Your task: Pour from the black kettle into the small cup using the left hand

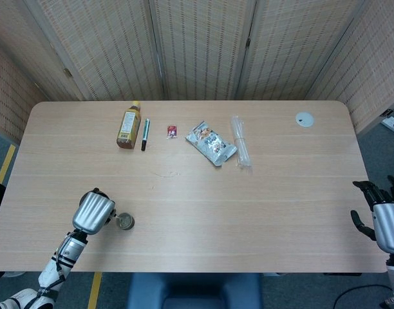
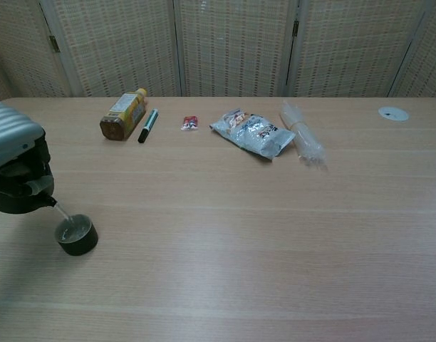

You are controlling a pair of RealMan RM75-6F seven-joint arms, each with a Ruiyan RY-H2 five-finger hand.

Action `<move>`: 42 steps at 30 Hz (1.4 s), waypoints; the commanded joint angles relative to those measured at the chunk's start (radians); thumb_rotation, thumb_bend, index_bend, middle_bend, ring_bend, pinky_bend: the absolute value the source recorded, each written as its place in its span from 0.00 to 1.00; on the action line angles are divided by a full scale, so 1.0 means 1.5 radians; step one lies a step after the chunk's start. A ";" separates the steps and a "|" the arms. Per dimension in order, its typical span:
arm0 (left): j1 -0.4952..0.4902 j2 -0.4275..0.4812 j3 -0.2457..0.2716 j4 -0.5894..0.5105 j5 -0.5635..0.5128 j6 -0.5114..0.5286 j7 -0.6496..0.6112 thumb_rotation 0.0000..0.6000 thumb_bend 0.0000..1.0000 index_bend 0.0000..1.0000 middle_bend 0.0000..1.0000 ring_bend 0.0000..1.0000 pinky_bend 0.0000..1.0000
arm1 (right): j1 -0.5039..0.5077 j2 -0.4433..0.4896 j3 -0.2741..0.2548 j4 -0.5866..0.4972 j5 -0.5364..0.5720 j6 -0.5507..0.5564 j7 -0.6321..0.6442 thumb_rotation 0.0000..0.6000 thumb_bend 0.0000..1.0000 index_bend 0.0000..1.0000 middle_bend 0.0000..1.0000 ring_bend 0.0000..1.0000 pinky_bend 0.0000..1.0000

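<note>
My left hand (image 1: 93, 212) (image 2: 10, 137) grips the black kettle (image 2: 20, 189) at the table's near left and holds it tilted. A thin stream of water runs from the spout into the small dark cup (image 2: 76, 235) (image 1: 125, 222), which stands upright just right of the kettle. In the head view the hand's silver back hides most of the kettle. My right hand (image 1: 385, 215) hovers off the table's near right edge, fingers spread, holding nothing; the chest view does not show it.
Along the far side lie a yellow bottle (image 1: 128, 127), a dark pen (image 1: 145, 134), a small red packet (image 1: 172, 131), a silver snack bag (image 1: 211, 144), a clear plastic sleeve (image 1: 241, 149) and a white disc (image 1: 304, 118).
</note>
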 commanded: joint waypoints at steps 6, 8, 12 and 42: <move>0.001 -0.001 -0.004 0.005 -0.001 -0.001 -0.049 1.00 0.47 0.99 1.00 0.95 0.59 | -0.001 0.000 0.000 -0.002 -0.001 0.003 0.000 1.00 0.38 0.21 0.28 0.37 0.06; 0.002 -0.001 -0.004 0.004 -0.003 -0.002 -0.068 1.00 0.47 0.99 1.00 0.95 0.59 | -0.002 0.000 0.000 -0.002 -0.001 0.003 -0.001 1.00 0.38 0.21 0.28 0.37 0.06; 0.002 0.000 -0.005 0.010 0.002 0.000 -0.102 1.00 0.47 0.99 1.00 0.95 0.59 | -0.002 0.001 -0.001 -0.003 -0.002 0.003 -0.001 1.00 0.38 0.21 0.28 0.37 0.06; -0.061 -0.024 -0.100 0.078 -0.087 -0.086 -0.415 0.96 0.46 0.99 1.00 0.93 0.53 | -0.009 0.003 -0.001 -0.001 -0.001 0.010 0.009 1.00 0.38 0.21 0.28 0.37 0.06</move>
